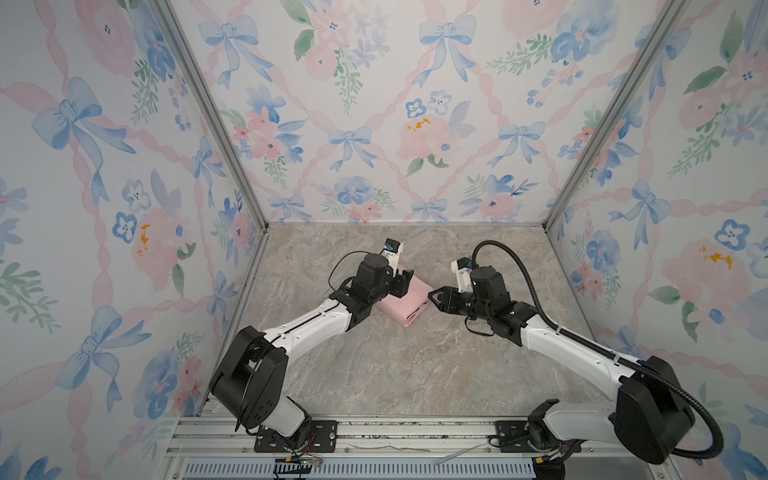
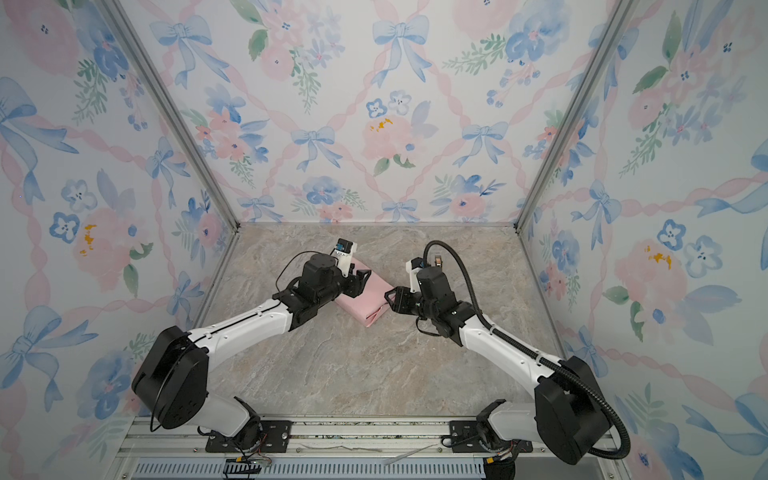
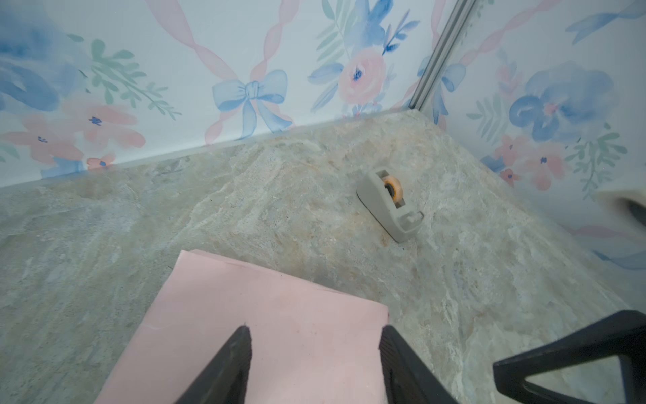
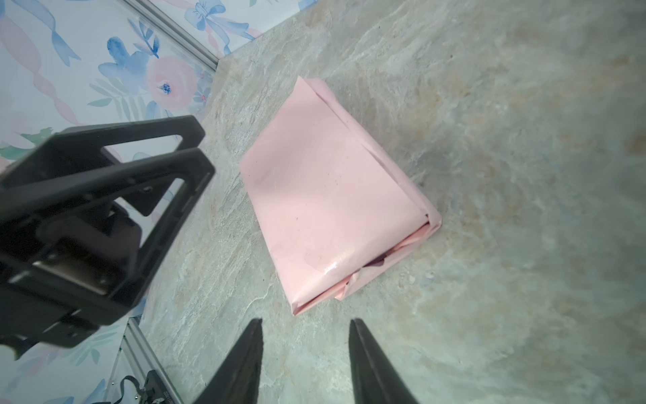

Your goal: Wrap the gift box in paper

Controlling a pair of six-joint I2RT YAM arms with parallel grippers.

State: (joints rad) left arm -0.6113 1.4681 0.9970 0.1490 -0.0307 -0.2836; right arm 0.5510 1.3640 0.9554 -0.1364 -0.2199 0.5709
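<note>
The paper (image 1: 405, 305) (image 2: 365, 303) lies pale pink side out, folded into a flat parcel at mid table. The gift box is hidden inside it. One end of the parcel (image 4: 332, 196) shows loose overlapping folds. My left gripper (image 1: 405, 278) (image 2: 361, 278) hovers over the parcel's far left part. In the left wrist view it (image 3: 314, 328) is open, with pink paper (image 3: 262, 314) showing between the fingers and nothing pinched. My right gripper (image 1: 434, 297) (image 2: 390, 297) (image 4: 306, 320) is open just off the parcel's right corner, with bare table between its fingers.
A small beige tape dispenser (image 3: 388, 206) with an orange roll stands on the marble-pattern table (image 1: 374, 365) toward the back right corner. Floral walls close in the back and both sides. The aluminium rail carrying both arm bases (image 1: 374, 432) runs along the front.
</note>
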